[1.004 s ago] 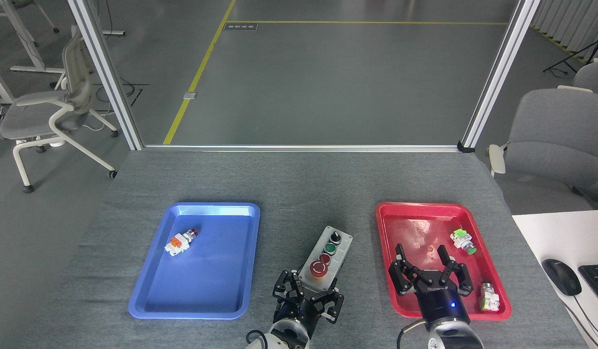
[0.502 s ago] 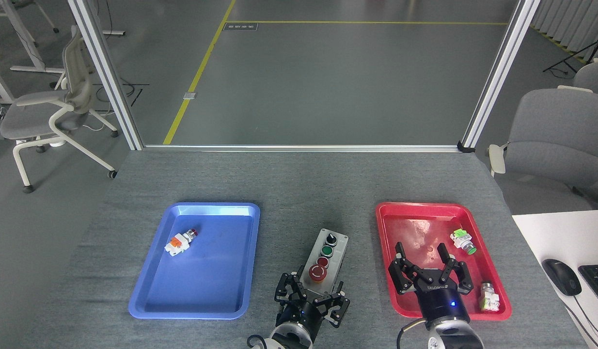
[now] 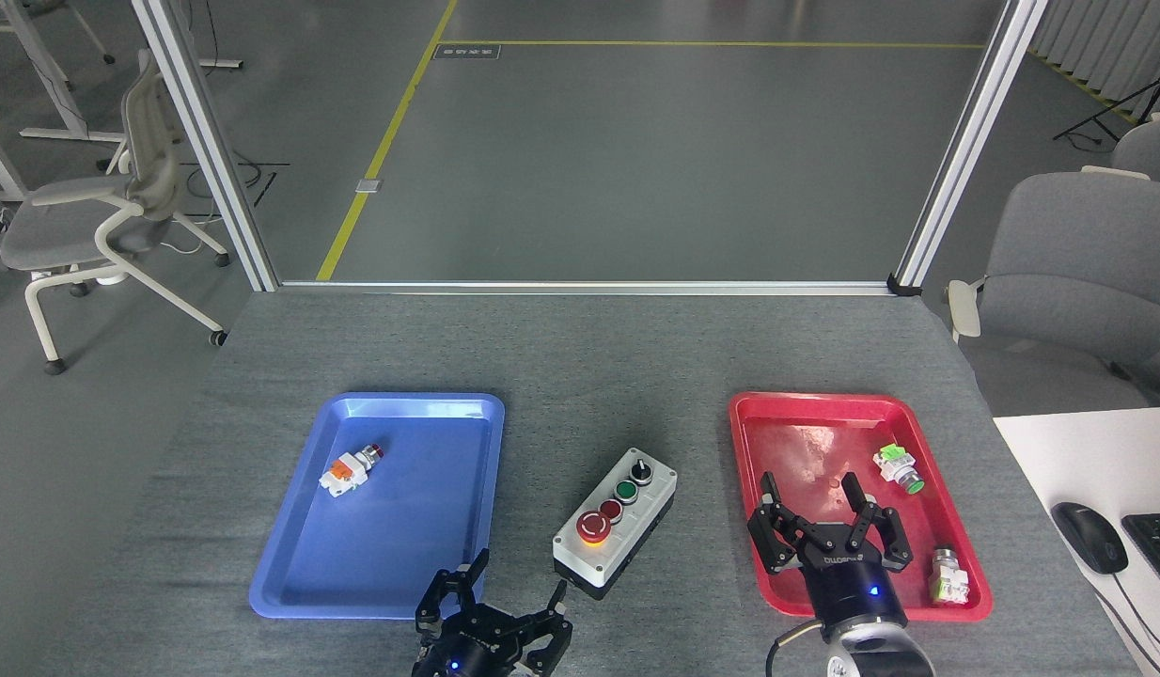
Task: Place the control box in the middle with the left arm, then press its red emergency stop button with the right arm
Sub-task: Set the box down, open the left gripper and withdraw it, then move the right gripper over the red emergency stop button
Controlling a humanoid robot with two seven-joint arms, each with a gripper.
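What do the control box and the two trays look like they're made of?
Control box: pale grey moulded plastic or painted metal lid, matte, on a black base; hard to tell which. Blue tray and red tray: glossy plastic, likely, given their rounded rims and light reflections.

Even, bright overhead light; sharp focus; glare on the blue tray's far rim; soft shadows.

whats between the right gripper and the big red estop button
In the head view, only the red tray's left rim and bare grey tabletop separate the right gripper from the emergency stop button.
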